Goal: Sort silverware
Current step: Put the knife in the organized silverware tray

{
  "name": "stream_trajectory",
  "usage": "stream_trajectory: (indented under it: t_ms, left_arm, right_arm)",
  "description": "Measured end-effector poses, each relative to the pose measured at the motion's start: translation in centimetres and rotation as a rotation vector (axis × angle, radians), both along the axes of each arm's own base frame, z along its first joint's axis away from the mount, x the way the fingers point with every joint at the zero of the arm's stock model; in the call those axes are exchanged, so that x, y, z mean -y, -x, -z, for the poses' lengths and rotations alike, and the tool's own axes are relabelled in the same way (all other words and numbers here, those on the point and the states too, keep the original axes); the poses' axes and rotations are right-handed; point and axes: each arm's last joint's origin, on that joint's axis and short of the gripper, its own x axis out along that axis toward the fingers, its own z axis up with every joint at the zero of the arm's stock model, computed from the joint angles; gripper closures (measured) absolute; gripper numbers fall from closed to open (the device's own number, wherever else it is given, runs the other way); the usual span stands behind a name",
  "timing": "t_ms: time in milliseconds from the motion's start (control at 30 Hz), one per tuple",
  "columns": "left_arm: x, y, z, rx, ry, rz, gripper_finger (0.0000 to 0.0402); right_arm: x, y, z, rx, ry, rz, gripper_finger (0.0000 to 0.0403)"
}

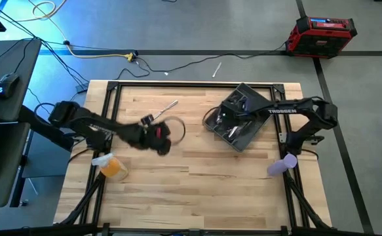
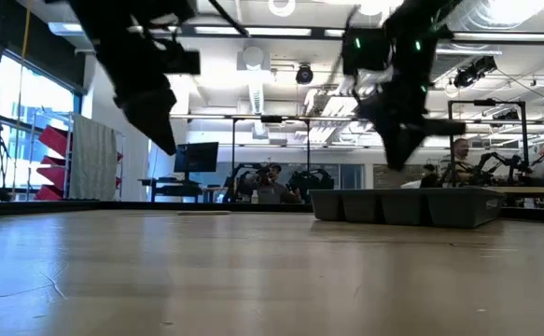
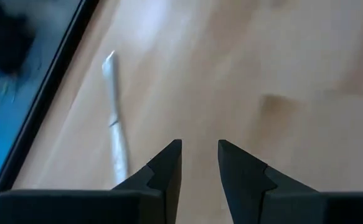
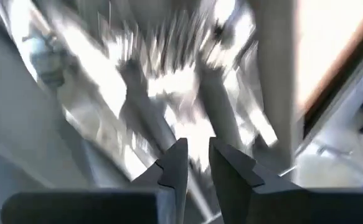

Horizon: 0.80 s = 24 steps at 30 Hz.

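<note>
One piece of silverware (image 1: 168, 107), slim and shiny, lies flat on the wooden table left of centre toward the far edge; it also shows in the left wrist view (image 3: 115, 118). My left gripper (image 3: 200, 163) hangs open above the table (image 1: 166, 136), just near of that piece, with nothing between its fingers. The dark grey tray (image 1: 242, 118) rests on the table right of centre, with more silverware (image 4: 169, 81) in its compartments. My right gripper (image 2: 397, 154) points down over the tray's left part (image 1: 222, 119), raised above its rim.
A black frame (image 1: 177, 84) runs along the table's edges. An orange object (image 1: 112, 165) sits at the near left and a purple one (image 1: 281, 164) at the near right. Bare wood (image 1: 204, 177) spans the near half. Cables and a red case (image 1: 323, 33) lie on the floor beyond.
</note>
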Motion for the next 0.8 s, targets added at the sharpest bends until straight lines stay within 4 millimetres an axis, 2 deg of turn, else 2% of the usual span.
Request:
stream_trajectory:
  t_ms: [200, 300, 400, 600, 700, 800]
  left_arm:
    - [-6.7, 0.3, 1.4, -0.013, 0.133, -0.07, 0.0301]
    - [-9.5, 1.3, 2.4, -0.004, 0.132, -0.141, 0.0305]
    - [-11.5, 2.4, 3.3, -0.002, 0.133, -0.214, 0.0323]
    - [-13.0, 3.7, 5.2, 0.003, 0.206, -0.256, 0.0374]
    - [-13.0, 4.0, 6.5, -0.018, 0.237, -0.254, 0.0396]
    - [-12.3, 3.6, 7.4, -0.036, 0.27, -0.223, 0.0399]
  right_arm:
    - [-4.4, -3.3, -4.2, 0.335, -0.266, 0.151, 0.0352]
    - [-7.1, -3.9, -4.8, 0.414, -0.339, 0.19, 0.0353]
    - [-10.1, -4.2, -4.6, 0.472, -0.362, 0.161, 0.0358]
    - [-15.6, -4.3, -4.1, 0.642, -0.431, 0.175, 0.0372]
    - [-18.2, -4.1, -4.2, 0.744, -0.457, 0.142, 0.0379]
    - [-20.2, -3.8, -4.3, 0.832, -0.471, 0.119, 0.0385]
